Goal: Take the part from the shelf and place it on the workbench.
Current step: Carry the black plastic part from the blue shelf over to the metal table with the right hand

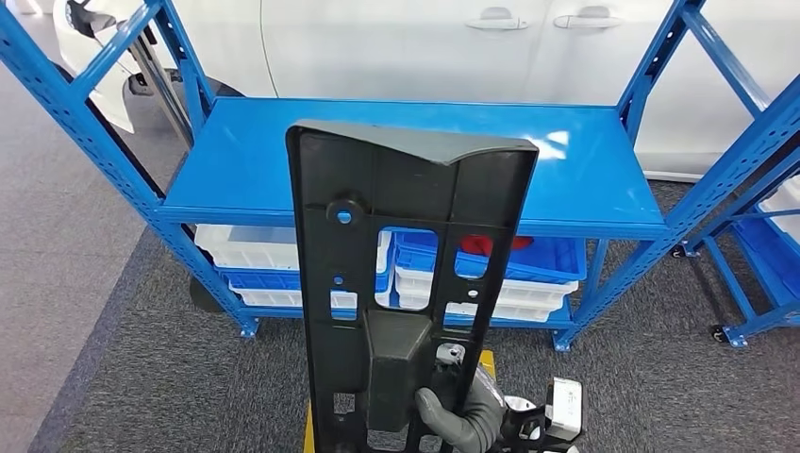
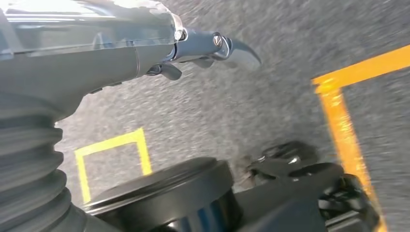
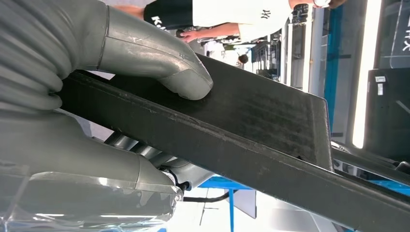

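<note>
Part (image 1: 401, 274), a long black plastic panel w/ cutouts and a raised block low on its face, stands upright at 6 o'clock of my head view, top edge reaching up over the shelf's top deck. My right hand (image 1: 462, 415) grips it near the bottom end: grey thumb (image 3: 159, 60) pressed flat on one face, other fingers wrapped round the opposite side, so the part is clamped between them.

Blue metal shelf (image 1: 236, 151) sits straight ahead at 12 o'clock, well apart from the part. Blue and white bins (image 1: 259, 250) are stacked on its lower level. White car (image 1: 415, 42) stands behind the shelf. Second blue rack (image 1: 755, 179) at 3 o'clock.

My left hand (image 2: 208, 48) hangs over grey carpet (image 2: 270, 96) w/ yellow floor lines (image 2: 345, 130); fingers curl in, nothing visible in them, though the frame is blurred.

A person (image 3: 227, 14) in a white top shows past the part in the right wrist view.
</note>
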